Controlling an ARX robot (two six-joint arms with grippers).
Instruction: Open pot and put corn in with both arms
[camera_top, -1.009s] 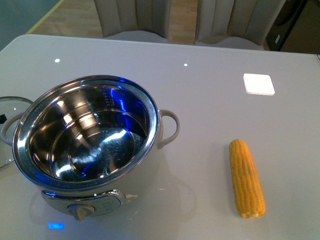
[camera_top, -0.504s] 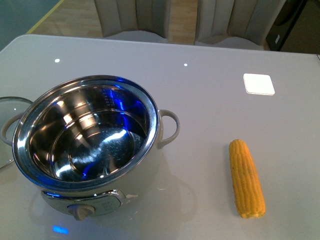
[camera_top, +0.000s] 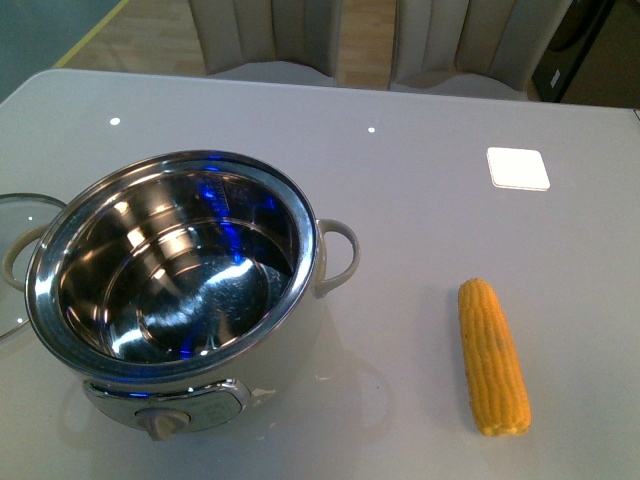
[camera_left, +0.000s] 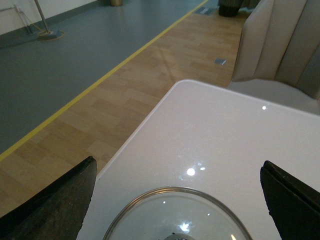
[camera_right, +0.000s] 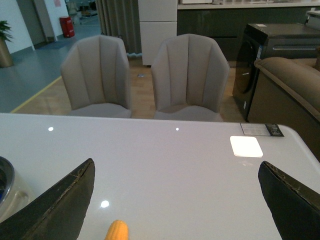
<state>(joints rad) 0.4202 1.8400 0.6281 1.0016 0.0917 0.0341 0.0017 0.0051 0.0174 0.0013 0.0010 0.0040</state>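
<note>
Table: one pale glossy table (camera_top: 420, 200) is filling the front view, with two beige chairs (camera_top: 265, 35) (camera_top: 460, 45) standing behind its far edge.
Pot: one steel pot (camera_top: 200, 157) is standing uncovered and empty on the left half of the table, showing two cream loop handles and one dial knob (camera_top: 160, 424) at the front.
Glass lid: one glass lid (camera_top: 20, 212) is lying on the table just left of the pot.
Corn: one corn cob (camera_top: 492, 358) is lying on the table to the right, well apart from the pot, its tapered end pointing away.
White square: one white square (camera_top: 518, 168) is lying beyond the corn.
Left fingers: two left fingers (camera_left: 60, 200) are hanging spread wide, gripping nothing, above the glass lid.
Right fingers: two right fingers (camera_right: 55, 205) are hanging spread wide, gripping nothing, above the corn's tip.
</note>
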